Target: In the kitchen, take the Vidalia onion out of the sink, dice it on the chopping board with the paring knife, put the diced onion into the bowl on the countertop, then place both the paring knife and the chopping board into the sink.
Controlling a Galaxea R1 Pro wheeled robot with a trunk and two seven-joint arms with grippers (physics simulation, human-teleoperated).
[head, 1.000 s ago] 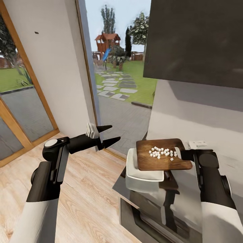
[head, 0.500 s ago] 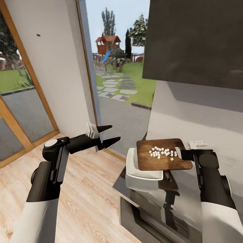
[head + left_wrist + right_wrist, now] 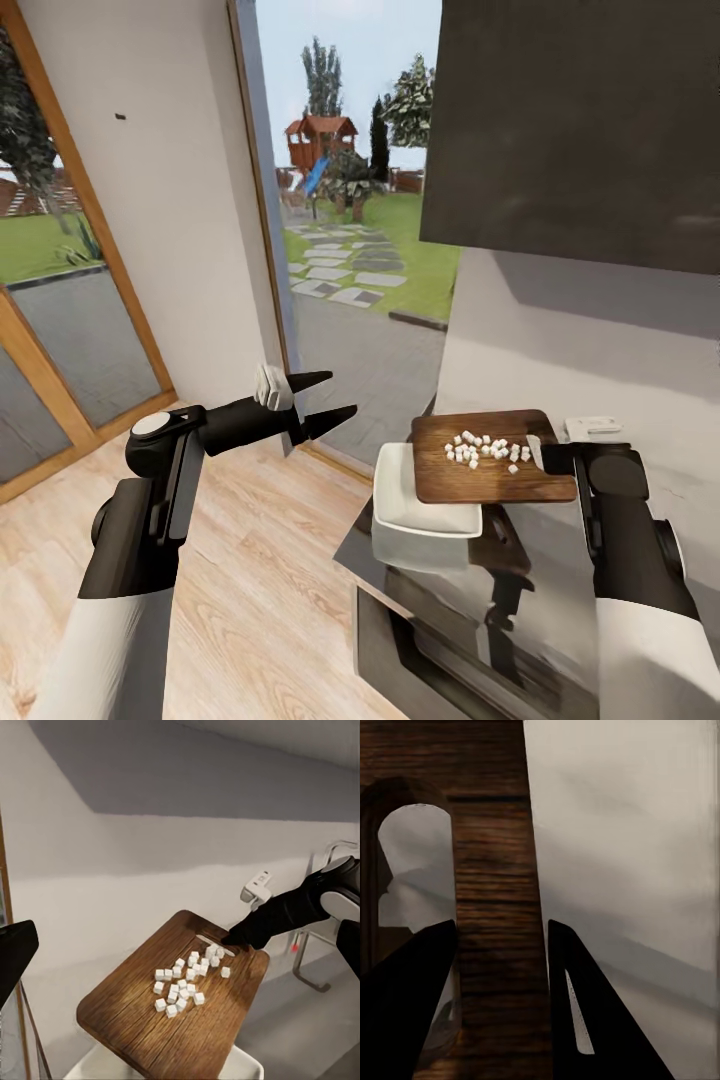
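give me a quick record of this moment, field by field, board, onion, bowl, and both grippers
chopping board: held by one end above the bowl, roughly level
diced onion: small white cubes clustered on the board
bowl: white, on the countertop, partly under the board, looks empty
right gripper: jaws closed on the board's handle end
left gripper: jaws open, empty, out over the floor

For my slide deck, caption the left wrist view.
Right gripper holds the chopping board, with diced onion on it, above the white bowl.
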